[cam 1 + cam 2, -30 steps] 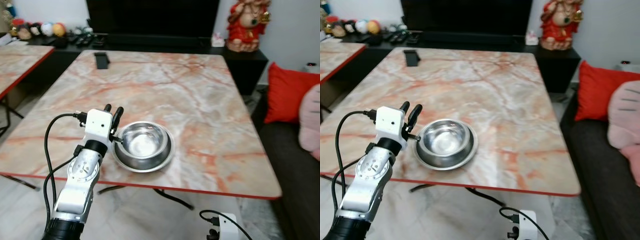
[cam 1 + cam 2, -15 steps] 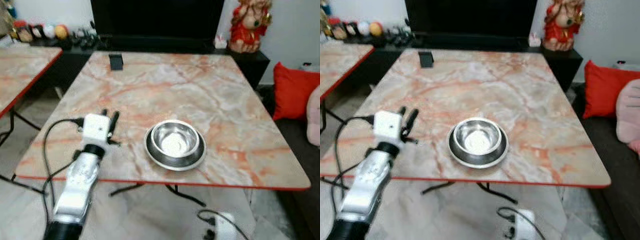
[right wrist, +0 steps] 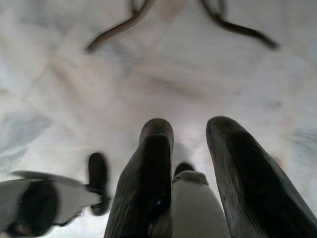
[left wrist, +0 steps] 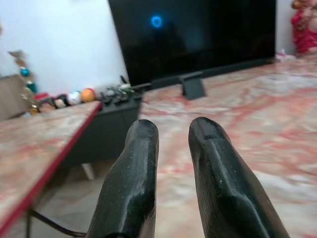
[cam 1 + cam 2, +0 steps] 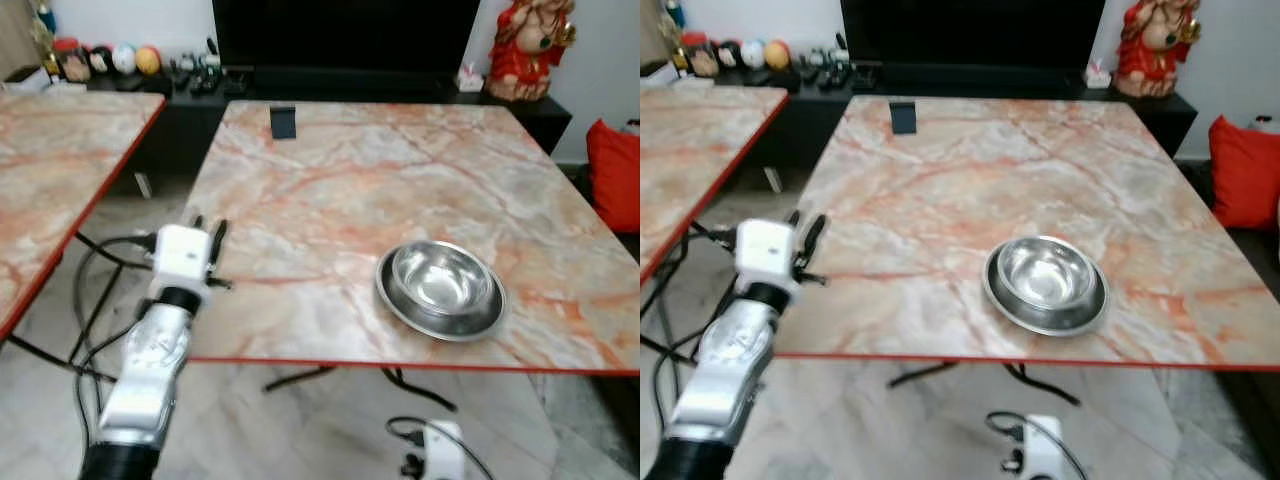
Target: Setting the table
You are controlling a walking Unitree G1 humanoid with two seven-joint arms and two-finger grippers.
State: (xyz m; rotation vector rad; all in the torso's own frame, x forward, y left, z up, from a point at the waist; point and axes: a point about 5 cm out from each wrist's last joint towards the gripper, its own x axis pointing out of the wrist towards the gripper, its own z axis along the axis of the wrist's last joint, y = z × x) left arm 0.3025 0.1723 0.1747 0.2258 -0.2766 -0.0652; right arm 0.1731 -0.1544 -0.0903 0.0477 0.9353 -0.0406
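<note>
Head views: the steel bowl (image 5: pixel 441 290) sits in a steel plate (image 5: pixel 1015 306) on the marble table (image 5: pixel 340 180), well right of the left gripper (image 5: pixel 207 232). Left wrist view: its 2 fingers (image 4: pixel 133 173) stand narrowly apart, empty. Right wrist view: the right gripper (image 3: pixel 190 148) hangs over floor, narrowly parted.

Silver left arm (image 5: pixel 150 370) — white wrist block, looping black cables, black-fingered end effector (image 5: pixel 207 236)

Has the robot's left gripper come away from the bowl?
Yes. A second ago it was near the bowl's rim; now the left gripper hangs at the table's left edge, well apart from the bowl.
</note>
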